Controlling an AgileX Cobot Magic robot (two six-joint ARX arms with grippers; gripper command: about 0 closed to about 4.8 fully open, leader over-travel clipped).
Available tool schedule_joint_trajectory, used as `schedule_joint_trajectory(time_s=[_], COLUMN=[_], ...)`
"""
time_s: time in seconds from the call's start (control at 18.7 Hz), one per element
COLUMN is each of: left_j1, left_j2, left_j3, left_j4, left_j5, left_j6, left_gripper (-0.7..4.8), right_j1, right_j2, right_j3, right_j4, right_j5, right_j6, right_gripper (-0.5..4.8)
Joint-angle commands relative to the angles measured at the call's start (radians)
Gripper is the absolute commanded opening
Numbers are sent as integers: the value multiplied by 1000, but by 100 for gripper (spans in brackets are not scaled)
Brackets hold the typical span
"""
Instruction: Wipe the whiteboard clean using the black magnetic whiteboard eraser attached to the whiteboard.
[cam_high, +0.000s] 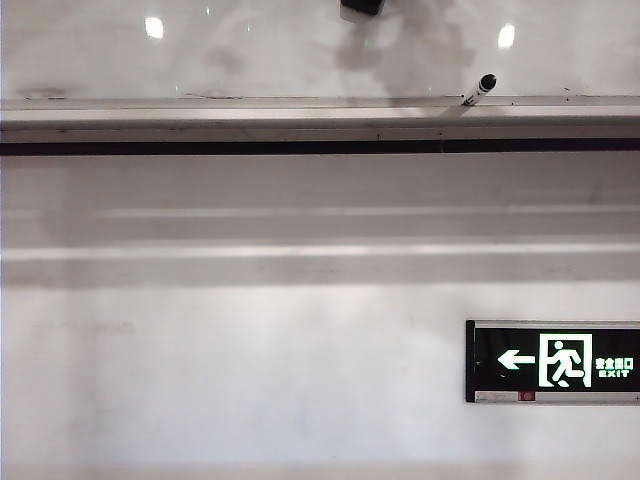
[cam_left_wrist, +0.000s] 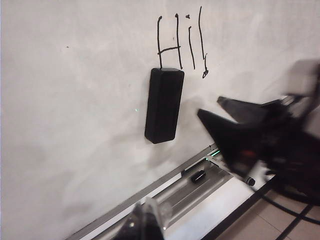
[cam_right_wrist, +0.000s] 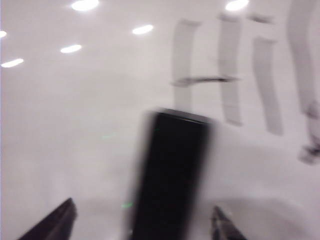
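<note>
Eraser (cam_left_wrist: 164, 105) clung to the whiteboard (cam_left_wrist: 75, 100), long axis upright, its upper end just under the black handwritten marks (cam_left_wrist: 181, 42) and its lower end well above the grey ledge (cam_left_wrist: 165, 187) along the board's bottom edge. No hand had hold of it.

Right hand (cam_right_wrist: 145, 220): two dark fingertips (cam_right_wrist: 55, 222) stood wide apart, one on each side of the eraser's lower end, nothing between them but the eraser ahead. The picture was blurred, so contact could not be read; it looked apart. In the left wrist view the same hand (cam_left_wrist: 212, 112) showed as two dark pointed fingers beside the eraser, toward the ledge's far end, aimed at its lower half.

Left hand (cam_left_wrist: 145, 220): only a tip showed, low by the ledge, well short of the eraser. Fingers read as fully closed, empty.

A small dark object (cam_left_wrist: 198, 176) lay on the ledge; identity unclear.

Judgement: the right hand was the nearer and already lined up. The span between its fingers crossed the eraser's short width, so the coming move turned on closing straight in across that upright axis.
</note>
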Motion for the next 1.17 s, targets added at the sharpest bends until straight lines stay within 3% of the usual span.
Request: schedule_joint_trajectory(time_s=[0.05,0.43,1.01,1.07,1.17], left_j1=[-1,-1,-1,-1,-1], left_j2=[1,2,2,2,2], left_j3=[2,2,2,2,2], left_j4=[2,3,5,5,5], left_j5=[41,56,75,75,75], left_j6=[-3,-6,-6,-6,-6], left_gripper=[-6,-6,-6,-6,-6], right_j1=[14,33,32,31,24], right_j2=[89,244,344,349,355], right_j3=[130,323,370,370,370], right_j4=[10,-58,-81,-87,-99], right_j5=[51,183,217,217,231], right_j6=[11,9,6,2,-2], right_gripper=[382,422,417,403,309])
